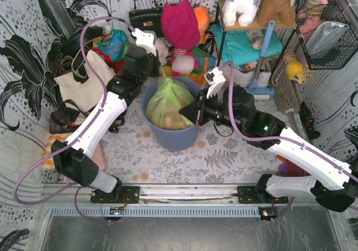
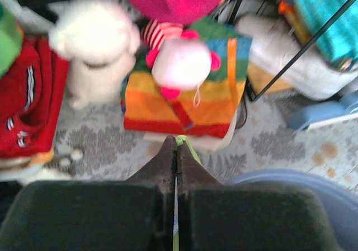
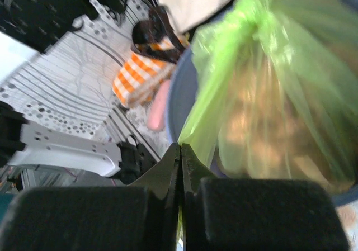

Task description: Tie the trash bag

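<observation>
Trash bag (image 1: 168,103), thin translucent light-green film, standing inside a blue-grey round bin (image 1: 173,140) at the middle of the patterned tabletop (image 1: 224,156), with crumpled brown paper (image 3: 263,133) showing through its wall. The left pincer (image 2: 177,153) is fully closed, and a sliver of green film emerges just past its fingertips, so it appears to pinch the bag's gathered top at the far side of the bin. The right pincer (image 3: 180,156) is likewise closed, with a fold of the bag's side wall running down into the seam between its fingers at the bin's right rim. In the overhead view the film rises to a peak towards the left pincer and draws out sideways towards the right one. The bag should handle as a light, limp and slippery load: the film has no stiffness of its own, wrinkles freely, and would probably stretch or tear under a sharp pull. The paper filling seems bulky rather than heavy and is unlikely to anchor the bag against lifting. The best holds are judged to be bunched, several-layered film near the mouth, well above the paper, since a single layer could slide out of closed fingers. Two separate tails of slack are needed for a knot
</observation>
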`<control>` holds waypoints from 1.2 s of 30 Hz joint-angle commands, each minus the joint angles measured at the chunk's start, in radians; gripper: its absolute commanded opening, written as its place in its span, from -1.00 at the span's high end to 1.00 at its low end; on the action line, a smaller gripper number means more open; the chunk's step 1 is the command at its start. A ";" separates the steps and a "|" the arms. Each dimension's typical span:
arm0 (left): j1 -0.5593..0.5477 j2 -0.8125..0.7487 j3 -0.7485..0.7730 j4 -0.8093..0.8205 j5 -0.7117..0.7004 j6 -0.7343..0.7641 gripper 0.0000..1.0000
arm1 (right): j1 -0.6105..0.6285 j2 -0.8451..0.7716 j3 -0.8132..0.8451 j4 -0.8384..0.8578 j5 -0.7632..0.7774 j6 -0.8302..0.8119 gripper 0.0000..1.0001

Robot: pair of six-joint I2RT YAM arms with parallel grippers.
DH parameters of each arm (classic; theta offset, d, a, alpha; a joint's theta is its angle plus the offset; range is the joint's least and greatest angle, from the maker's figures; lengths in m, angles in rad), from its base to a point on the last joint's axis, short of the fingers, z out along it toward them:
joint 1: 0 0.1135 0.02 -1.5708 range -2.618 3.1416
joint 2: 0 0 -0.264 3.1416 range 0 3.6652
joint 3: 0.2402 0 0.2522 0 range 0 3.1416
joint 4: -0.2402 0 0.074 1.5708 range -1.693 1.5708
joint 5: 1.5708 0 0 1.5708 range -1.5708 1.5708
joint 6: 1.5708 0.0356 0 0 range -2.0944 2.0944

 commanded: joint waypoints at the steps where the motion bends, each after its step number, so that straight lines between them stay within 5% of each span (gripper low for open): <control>1: 0.013 0.014 -0.100 0.052 -0.042 -0.003 1.00 | -0.002 -0.038 -0.122 0.070 -0.046 0.100 1.00; 10: 0.020 -0.013 -0.036 0.042 0.015 -0.007 1.00 | -0.002 -0.026 -0.088 0.200 -0.104 0.094 1.00; 19: 0.020 -0.132 0.055 0.176 0.413 -0.060 1.00 | -0.003 0.012 -0.001 0.358 -0.029 0.008 1.00; 26: 0.020 -0.222 -0.086 0.391 0.764 -0.144 1.00 | -0.011 0.046 0.003 0.496 0.074 -0.061 1.00; 36: 0.020 -0.238 0.008 0.448 0.817 -0.200 1.00 | -0.021 0.086 0.091 0.543 0.124 -0.123 1.00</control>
